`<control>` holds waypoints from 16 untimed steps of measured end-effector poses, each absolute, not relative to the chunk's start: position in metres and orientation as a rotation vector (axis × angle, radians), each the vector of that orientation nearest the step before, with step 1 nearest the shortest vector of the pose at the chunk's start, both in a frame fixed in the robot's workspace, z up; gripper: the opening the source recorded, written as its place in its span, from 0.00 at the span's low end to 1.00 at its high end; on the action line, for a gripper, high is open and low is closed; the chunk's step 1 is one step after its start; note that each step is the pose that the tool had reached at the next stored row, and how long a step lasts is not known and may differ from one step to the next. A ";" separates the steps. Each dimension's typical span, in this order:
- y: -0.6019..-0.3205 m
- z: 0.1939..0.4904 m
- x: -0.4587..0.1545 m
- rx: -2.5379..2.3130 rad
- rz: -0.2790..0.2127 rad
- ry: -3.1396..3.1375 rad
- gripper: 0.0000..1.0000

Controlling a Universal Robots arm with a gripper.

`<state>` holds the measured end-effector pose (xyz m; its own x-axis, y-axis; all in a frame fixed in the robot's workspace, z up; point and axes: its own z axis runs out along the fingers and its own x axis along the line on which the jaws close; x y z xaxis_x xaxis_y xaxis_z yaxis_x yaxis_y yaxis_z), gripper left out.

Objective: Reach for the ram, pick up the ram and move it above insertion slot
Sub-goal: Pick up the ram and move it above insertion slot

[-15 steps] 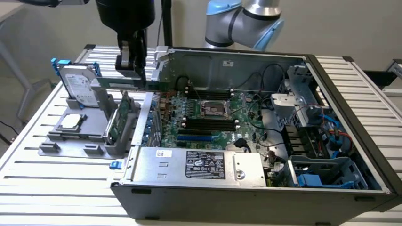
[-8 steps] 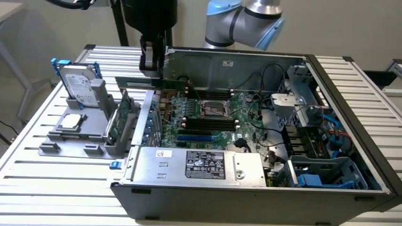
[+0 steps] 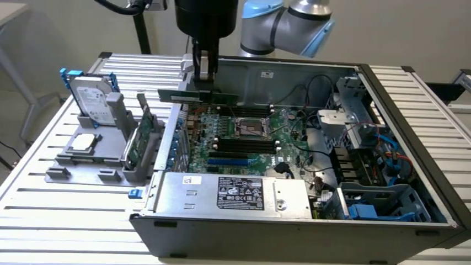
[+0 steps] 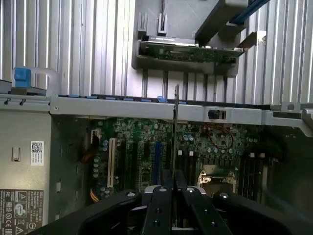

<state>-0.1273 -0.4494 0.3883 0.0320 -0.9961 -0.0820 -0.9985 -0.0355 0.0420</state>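
Note:
My gripper (image 3: pixel 204 88) is shut on the ram (image 3: pixel 220 99), a long narrow green stick that hangs level over the back-left part of the open computer case. Below it and a little nearer the camera, the black insertion slots (image 3: pixel 246 145) lie on the motherboard behind and in front of the CPU socket (image 3: pixel 250 126). In the wrist view the ram (image 4: pixel 175 127) is seen edge-on as a thin line coming out from between my two black fingers (image 4: pixel 161 208). It stands above the motherboard, with the dark slots (image 4: pixel 186 164) beside the socket underneath.
A grey holder (image 3: pixel 88 160) at the exterior view's left carries a hard drive (image 3: pixel 94 99), a CPU chip (image 3: pixel 83 142) and the taller green expansion card (image 3: pixel 140 135) (image 4: pixel 190 51). The power supply (image 3: pixel 231 193) fills the case front. Cables and a drive cage (image 3: pixel 360 127) crowd the right.

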 end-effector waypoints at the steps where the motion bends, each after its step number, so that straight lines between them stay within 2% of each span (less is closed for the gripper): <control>1: -0.448 0.388 -0.125 -2.237 0.139 2.162 0.13; 16: -0.420 0.384 -0.081 -2.235 0.142 2.160 0.13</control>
